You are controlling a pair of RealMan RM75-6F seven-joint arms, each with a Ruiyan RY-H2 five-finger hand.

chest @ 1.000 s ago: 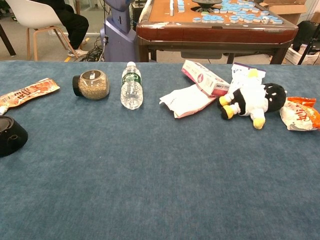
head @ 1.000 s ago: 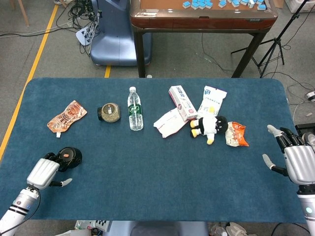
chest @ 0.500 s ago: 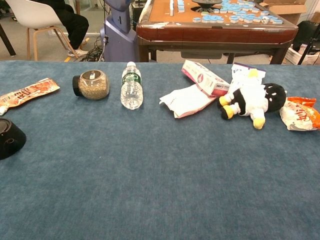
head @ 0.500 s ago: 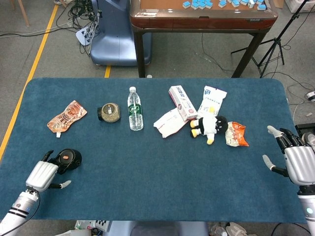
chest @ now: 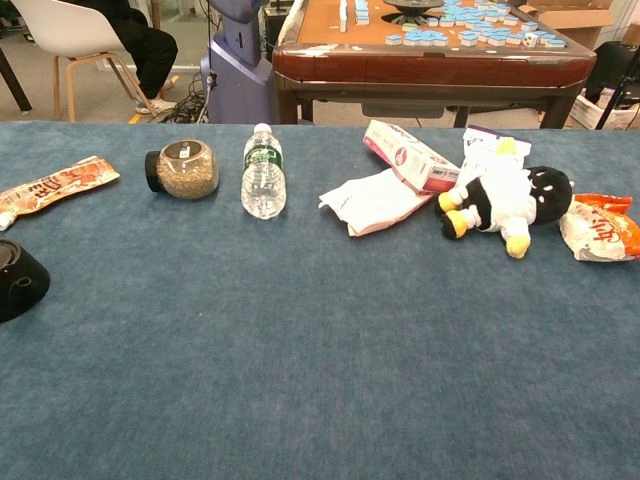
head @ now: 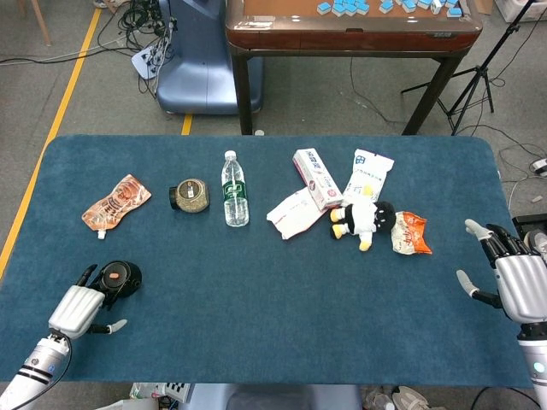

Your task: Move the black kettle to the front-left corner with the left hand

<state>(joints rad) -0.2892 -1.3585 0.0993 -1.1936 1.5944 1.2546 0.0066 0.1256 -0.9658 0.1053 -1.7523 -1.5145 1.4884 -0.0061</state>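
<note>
The black kettle (head: 120, 277) sits near the front-left corner of the blue table (head: 273, 307); it also shows at the left edge of the chest view as the black kettle (chest: 18, 280). My left hand (head: 75, 309) lies just in front and to the left of it, fingers spread, with fingertips (head: 104, 292) at the kettle's near side and no grip that I can see. My right hand (head: 517, 280) rests open at the table's right edge, holding nothing. Neither hand shows in the chest view.
Across the far half lie an orange pouch (head: 115, 203), a round jar (head: 190, 196), a water bottle (head: 234, 190), white packets (head: 297, 212), a pink box (head: 316, 178), a plush toy (head: 363, 219) and an orange snack bag (head: 410, 232).
My left hand has drawn back toward the front edge and its fingers are still on the kettle. The kettle shifted only slightly to the front-left. The right hand stayed still.
</note>
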